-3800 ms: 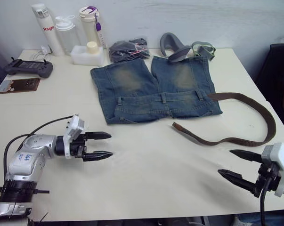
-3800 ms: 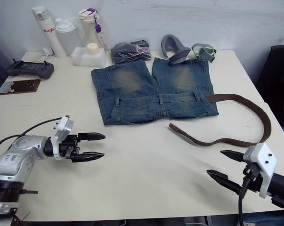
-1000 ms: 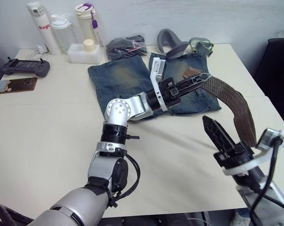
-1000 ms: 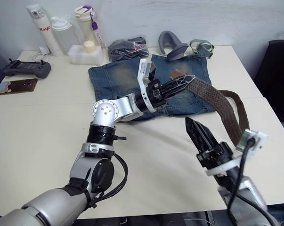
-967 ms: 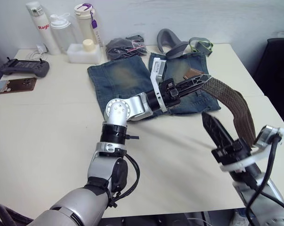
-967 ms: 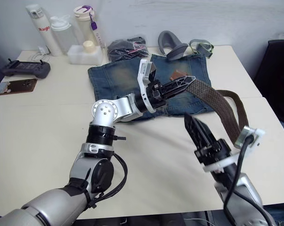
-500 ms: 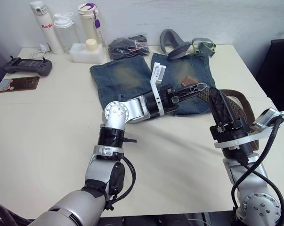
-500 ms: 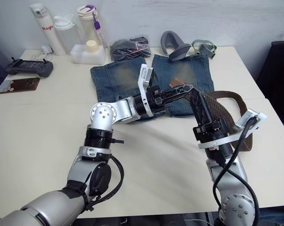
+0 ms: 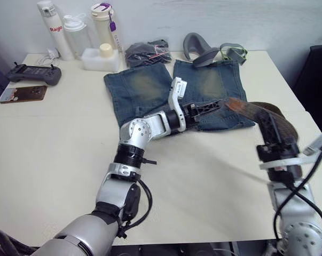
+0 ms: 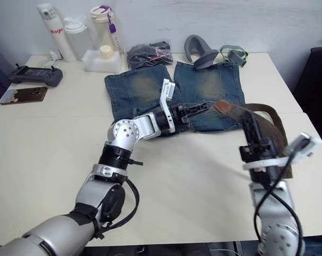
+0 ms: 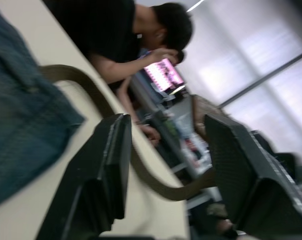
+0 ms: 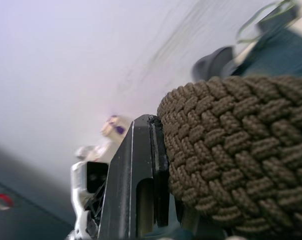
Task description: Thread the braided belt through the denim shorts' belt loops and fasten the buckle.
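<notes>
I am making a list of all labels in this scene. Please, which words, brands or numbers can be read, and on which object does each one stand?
"Ragi", as far as it reads, in red letters: on the white bottle at the table's far left corner.
Marks on the purple-lidded bottle: too small to read.
Screen of the handheld controller: nothing readable.
Bagged dark bundle: red marks, unreadable.

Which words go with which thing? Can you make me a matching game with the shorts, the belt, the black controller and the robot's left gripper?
Things:
1. denim shorts
2. braided belt
3. game controller
4. left gripper

Words:
A. dark brown and woven
B. near the table's far left corner
C. blue with faded patches
D. open, over the shorts' waistband

Pairs: 1-C, 2-A, 3-B, 4-D
</notes>
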`<state>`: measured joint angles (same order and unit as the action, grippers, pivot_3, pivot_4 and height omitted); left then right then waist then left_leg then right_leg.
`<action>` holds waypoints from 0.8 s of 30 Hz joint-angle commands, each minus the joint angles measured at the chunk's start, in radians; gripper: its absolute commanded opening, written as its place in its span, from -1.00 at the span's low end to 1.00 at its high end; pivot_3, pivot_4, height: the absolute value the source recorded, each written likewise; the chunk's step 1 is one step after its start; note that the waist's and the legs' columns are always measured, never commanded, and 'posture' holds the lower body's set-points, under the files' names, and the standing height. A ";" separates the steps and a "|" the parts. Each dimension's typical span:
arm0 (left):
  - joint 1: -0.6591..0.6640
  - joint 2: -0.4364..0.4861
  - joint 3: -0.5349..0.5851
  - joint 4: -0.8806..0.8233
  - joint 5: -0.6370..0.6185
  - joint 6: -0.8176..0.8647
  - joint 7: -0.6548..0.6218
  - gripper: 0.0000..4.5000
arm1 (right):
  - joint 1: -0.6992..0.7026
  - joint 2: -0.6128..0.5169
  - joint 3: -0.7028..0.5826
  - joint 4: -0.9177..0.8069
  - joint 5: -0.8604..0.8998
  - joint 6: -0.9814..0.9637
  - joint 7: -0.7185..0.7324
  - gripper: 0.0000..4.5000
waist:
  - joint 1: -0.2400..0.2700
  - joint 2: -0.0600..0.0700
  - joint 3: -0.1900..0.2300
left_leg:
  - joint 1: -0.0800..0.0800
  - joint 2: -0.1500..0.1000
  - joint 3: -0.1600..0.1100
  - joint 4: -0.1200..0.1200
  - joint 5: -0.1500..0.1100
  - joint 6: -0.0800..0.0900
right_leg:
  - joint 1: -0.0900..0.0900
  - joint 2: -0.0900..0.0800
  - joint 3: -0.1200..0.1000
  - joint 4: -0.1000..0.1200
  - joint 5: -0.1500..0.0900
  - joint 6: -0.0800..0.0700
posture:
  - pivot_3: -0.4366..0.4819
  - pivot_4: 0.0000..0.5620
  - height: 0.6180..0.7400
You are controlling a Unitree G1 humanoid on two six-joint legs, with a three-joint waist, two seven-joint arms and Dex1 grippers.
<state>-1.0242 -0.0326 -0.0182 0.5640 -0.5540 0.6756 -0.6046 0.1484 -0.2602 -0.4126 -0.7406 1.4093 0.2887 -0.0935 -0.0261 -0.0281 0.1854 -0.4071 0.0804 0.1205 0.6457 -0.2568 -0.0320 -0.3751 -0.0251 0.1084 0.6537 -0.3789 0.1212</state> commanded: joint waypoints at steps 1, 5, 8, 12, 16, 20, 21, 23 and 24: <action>-0.078 -0.009 -0.193 0.124 0.255 -0.372 -0.124 0.98 | 0.090 -0.056 -0.108 -0.111 0.058 -0.032 -0.011 -1.00 | 0.001 0.000 0.000 | -0.001 0.000 0.002 0.000 0.000 0.000 | 0.000 0.000 0.000 -0.001 0.000 0.000 | -0.05 -0.47 1.00; -0.163 -0.026 -0.361 0.397 0.553 -0.792 0.006 0.98 | 0.180 -0.091 -0.186 -0.170 0.082 -0.071 -0.034 -1.00 | 0.001 -0.001 0.000 | -0.001 -0.001 0.001 0.000 -0.001 0.002 | 0.000 -0.001 0.002 -0.003 0.000 0.000 | -0.05 -0.47 1.00; -0.225 -0.052 -0.457 0.585 0.732 -0.956 0.163 0.98 | 0.213 -0.102 -0.202 -0.205 0.079 -0.101 -0.053 -1.00 | -0.007 -0.001 0.000 | 0.000 -0.002 0.000 0.000 -0.004 0.006 | 0.001 -0.002 0.005 -0.006 0.001 0.002 | -0.05 -0.47 1.00; -0.268 -0.059 -0.531 0.700 0.891 -1.008 0.326 0.98 | 0.221 -0.111 -0.186 -0.236 0.070 -0.123 -0.078 -1.00 | -0.009 -0.001 0.000 | -0.001 -0.003 -0.002 0.000 -0.007 0.007 | 0.000 -0.001 0.008 -0.008 0.001 0.002 | -0.05 -0.47 1.00; -0.299 -0.048 -0.603 0.761 1.037 -0.987 0.503 0.87 | 0.226 -0.131 -0.188 -0.272 0.074 -0.145 -0.106 -1.00 | -0.001 -0.001 0.001 | -0.002 -0.003 -0.002 0.001 -0.007 0.007 | -0.001 -0.001 0.007 -0.008 0.001 0.002 | -0.05 -0.47 1.00; -0.293 -0.023 -0.566 0.790 1.052 -0.930 0.489 0.22 | 0.235 -0.148 -0.182 -0.278 0.077 -0.161 -0.114 -1.00 | -0.001 -0.001 0.001 | -0.002 -0.004 -0.001 0.000 -0.007 0.007 | -0.001 -0.001 0.007 -0.008 0.001 0.002 | -0.05 -0.47 1.00; -0.288 -0.020 -0.545 0.791 1.039 -0.931 0.465 -0.01 | 0.235 -0.153 -0.177 -0.276 0.077 -0.161 -0.115 -1.00 | -0.002 -0.001 0.001 | -0.002 -0.003 -0.001 0.001 -0.007 0.007 | -0.001 -0.001 0.007 -0.008 0.001 0.002 | -0.05 -0.47 1.00; -0.278 -0.014 -0.516 0.786 1.021 -0.954 0.412 -0.41 | 0.237 -0.169 -0.169 -0.270 0.079 -0.154 -0.115 -1.00 | -0.002 -0.001 0.001 | -0.002 -0.003 -0.001 0.001 -0.007 0.007 | -0.001 -0.001 0.007 -0.007 0.001 0.002 | -0.05 -0.47 1.00; -0.269 -0.004 -0.504 0.780 1.014 -0.987 0.365 -0.60 | 0.242 -0.183 -0.166 -0.266 0.081 -0.145 -0.112 -1.00 | -0.003 -0.001 0.001 | -0.002 -0.003 -0.001 0.001 -0.007 0.007 | -0.001 -0.001 0.007 -0.007 0.001 0.002 | -0.05 -0.47 1.00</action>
<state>-1.2978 -0.0559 -0.5480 1.3494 0.4761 -0.2815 -0.1887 0.3846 -0.4233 -0.5702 -0.9097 1.4767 0.1543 -0.2098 -0.0293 -0.0295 0.1860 -0.4082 0.0772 0.1203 0.6468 -0.2634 -0.0252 -0.3764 -0.0263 0.1152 0.6475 -0.3777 0.1232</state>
